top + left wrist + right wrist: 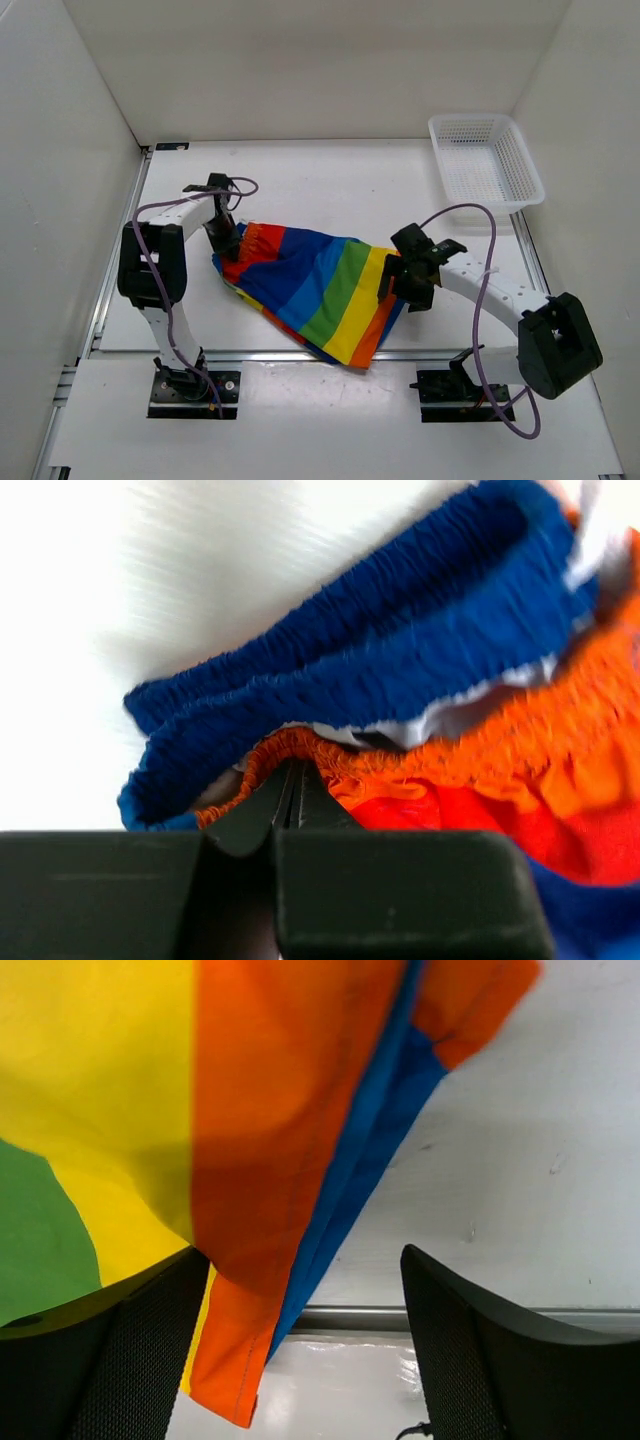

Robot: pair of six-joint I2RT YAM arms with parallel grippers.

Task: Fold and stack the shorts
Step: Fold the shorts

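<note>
The rainbow-striped shorts (320, 290) lie across the table's middle, the waistband to the left and the leg hems to the front right. My left gripper (228, 245) is at the waistband end. In the left wrist view its fingertips (290, 780) are pressed together at the orange elastic edge of the shorts (400, 670), under the blue band. My right gripper (400, 280) stands open at the hem end. In the right wrist view the orange and blue hem of the shorts (270, 1130) hangs between the fingers and lies beneath the left finger (140, 1350).
A white mesh basket (485, 160) stands at the back right. A metal rail (450, 1318) runs along the table's front edge, just below the hanging hem. White walls close in the left, back and right sides.
</note>
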